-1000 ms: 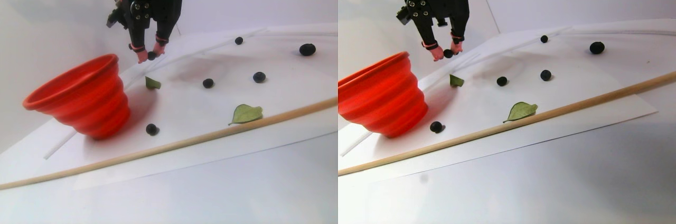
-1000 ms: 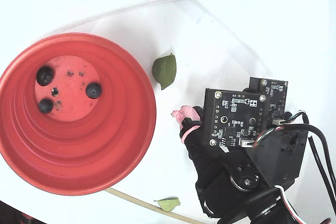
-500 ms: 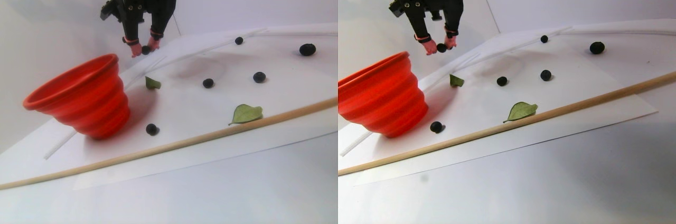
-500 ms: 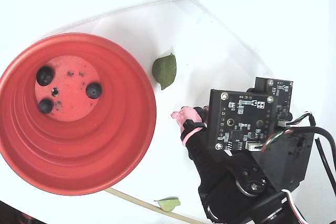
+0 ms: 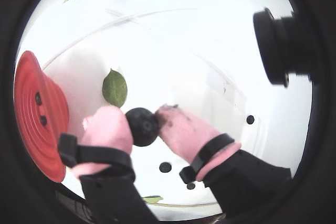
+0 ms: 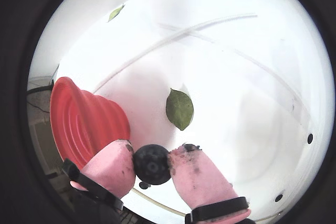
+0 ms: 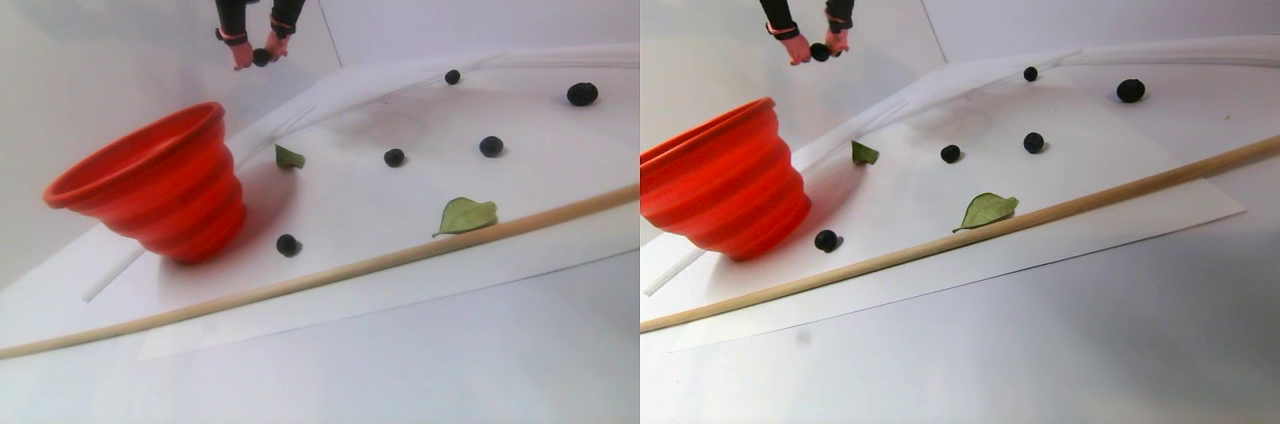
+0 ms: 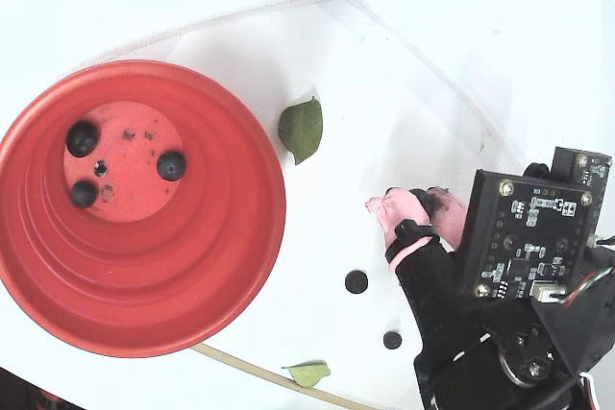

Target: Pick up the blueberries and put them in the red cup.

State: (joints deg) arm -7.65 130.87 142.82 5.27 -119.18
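**Berry held aloft beside the cup**

Only partly can the held blueberry [image 8: 415, 195] be seen in the fixed view, where it is tucked between the pink fingertips [image 8: 394, 208] and largely covered by the nearer one. In both wrist views it is shown plainly: a round, matte blue-black berry [image 5: 142, 126] is pinched between the two pink-capped pads of the gripper [image 6: 152, 165], whose jaws are drawn narrow around it. Dark smudges are seen on one pad [image 6: 197, 174].

In the stereo pair view the gripper [image 7: 256, 56] is cut off by the top edge, and the berry is seen raised well above the white sheet [image 7: 400, 204], higher than the rim of the red cup [image 7: 150, 189] and to its right.

The cup's inside is revealed best in the fixed view: stepped concentric rings [image 8: 231, 228] and a paler, dark-speckled bottom on which three blueberries lie [image 8: 171, 164]. From the side, just a ribbed red-orange wall is shown.

Loose blueberries [image 7: 394, 157] are scattered on the sheet in the stereo pair view, one [image 7: 288, 244] just beside the cup's base. A green leaf [image 8: 301, 129] lies between cup and gripper; another leaf [image 7: 465, 215] touches a long wooden stick [image 7: 350, 269].
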